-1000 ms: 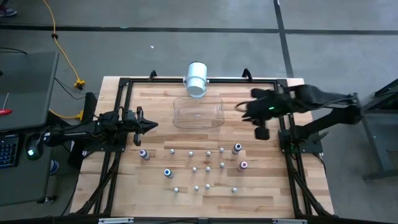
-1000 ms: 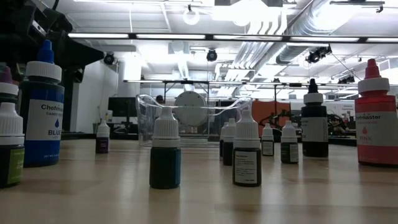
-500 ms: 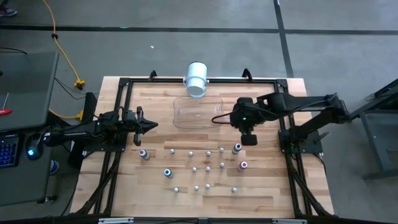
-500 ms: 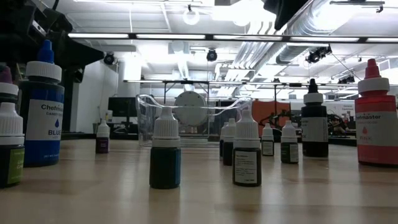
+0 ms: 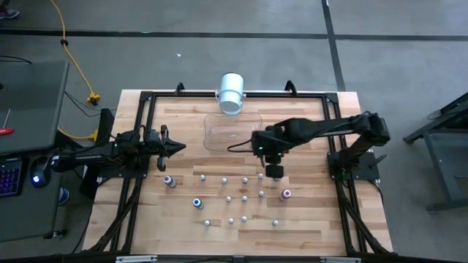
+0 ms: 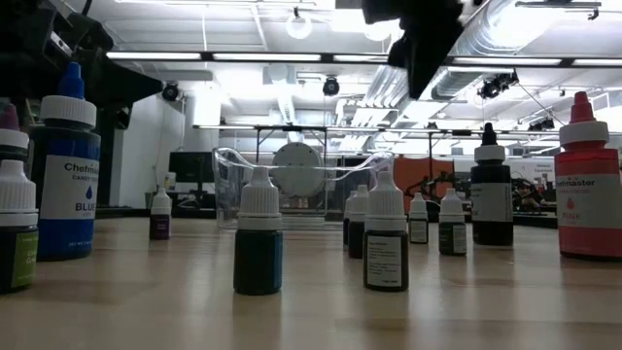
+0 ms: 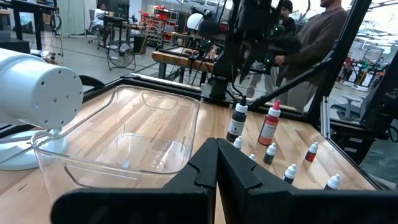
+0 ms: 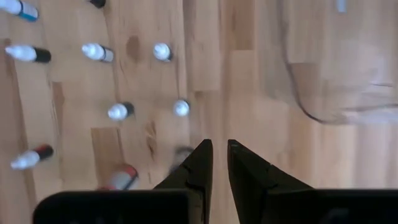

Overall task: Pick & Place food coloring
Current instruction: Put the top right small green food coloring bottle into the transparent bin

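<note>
My right gripper [image 5: 274, 171] hangs above the bottles [image 5: 244, 198] on the surface [image 5: 307, 219], fingers [image 8: 200, 163] nearly together with a thin gap, holding nothing. I should widen them, centre over one cap and descend straight. My left gripper [image 5: 180, 147] waits clenched near the tub [image 5: 232, 131]. Only the low view shows bottle heights.

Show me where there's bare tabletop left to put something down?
Bare wood lies along the near edge of the table, below the food coloring bottles, and beside the clear tub on either side. The middle is crowded with bottles.
</note>
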